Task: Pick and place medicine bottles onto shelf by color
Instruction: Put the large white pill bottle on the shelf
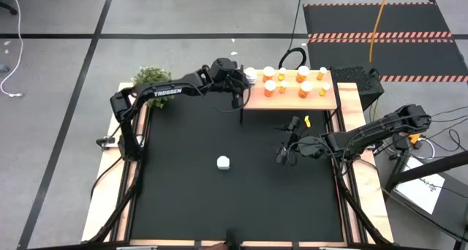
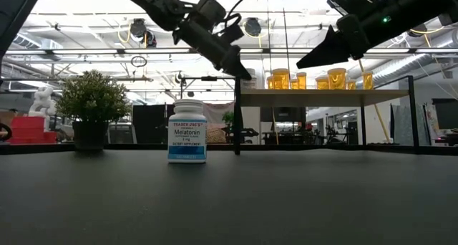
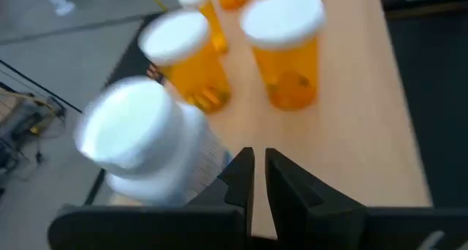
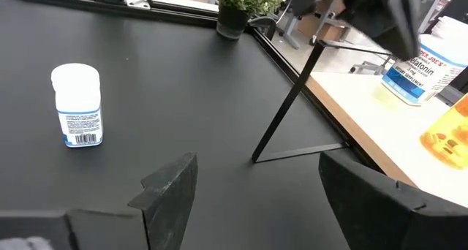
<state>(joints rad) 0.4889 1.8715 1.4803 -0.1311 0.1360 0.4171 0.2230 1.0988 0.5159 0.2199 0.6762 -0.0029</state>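
Shelf (image 1: 292,100) stands at the far edge of the surface (image 1: 190,177), right of centre, a pale wood platform raised on thin black legs. Largest item after it is the plant (image 1: 150,77), at the far left corner of the surface, well apart from the shelf.

Left arm reaches across from the left side to the shelf's left end. Left hand (image 3: 257,178) sits over that end with its fingers nearly together and nothing between them. Right arm comes in from the right side; right hand (image 4: 252,188) hangs above the surface in front of the shelf, fingers spread wide and holding nothing.

Bottles: a group of orange bottles (image 1: 287,82) with white caps stands upright on the shelf top in two rough rows. One white bottle (image 3: 142,144) with a bluish label stands at the shelf's left end, just beside the left hand; whether they touch cannot be told. A second white bottle (image 1: 224,162) stands upright alone on the surface near its centre, well apart from the shelf and both hands.
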